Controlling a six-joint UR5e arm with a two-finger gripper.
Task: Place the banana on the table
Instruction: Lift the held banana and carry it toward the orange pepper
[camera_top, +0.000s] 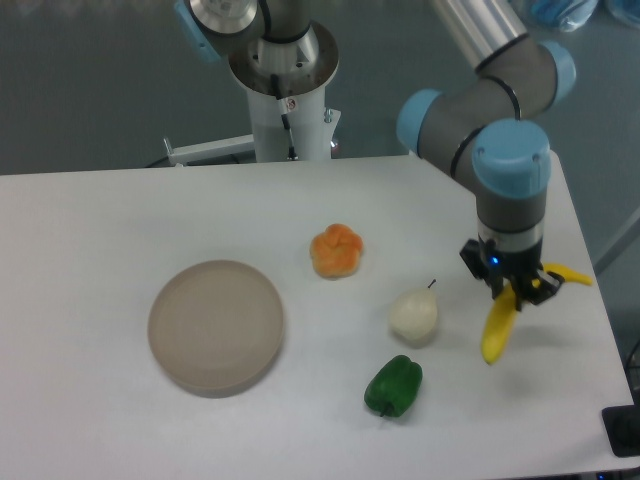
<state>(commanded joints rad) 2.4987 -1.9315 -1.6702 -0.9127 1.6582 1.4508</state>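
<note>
Banana (499, 326) clamped in hand (510, 291), fingers closed on upper part; hanging tip-down over right side of counter (120, 210); contact with surface not determinable; yellow stem end protruding right of hand. Pale pear (413, 314) near, to left; green pepper (393, 385) below pear; orange lobed fruit (337, 250) further left; round plate (216, 325) well apart, left.

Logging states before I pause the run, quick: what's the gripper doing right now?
Gripper: closed on the banana, which hangs tilted above the table, right of the white pear.
</note>
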